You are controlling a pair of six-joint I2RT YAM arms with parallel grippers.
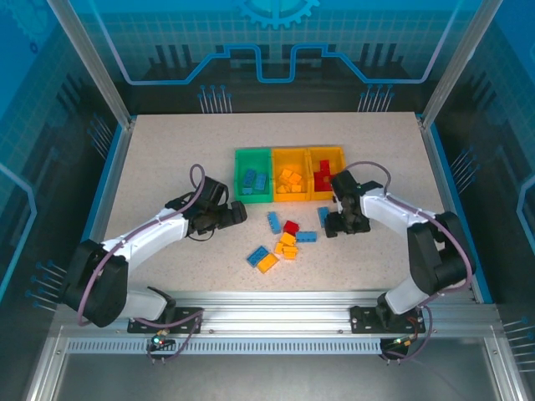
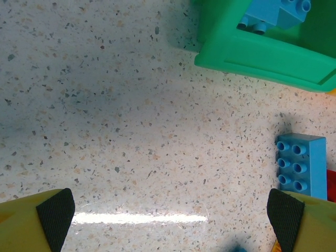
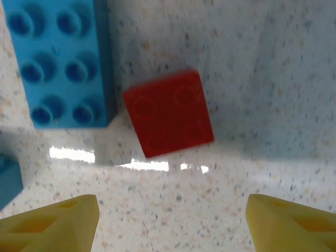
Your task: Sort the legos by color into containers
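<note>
SURFACE: speckled beige table | BINS: green container and two orange-yellow containers in a joined row, ahead-right of the left gripper | LOOSE: legos scattered between it and the right gripper; just ahead of that gripper a blue brick seemingly touches a red brick

A pale speckled table takes the middle of the top view, with blue trim down its sides. Clear blue panels printed with circuit lines and a gear close in the back and both sides, held by slanting aluminium posts. A ribbed metal rail crosses the bottom. Overhead light leaves a bright streak on the table.
</note>
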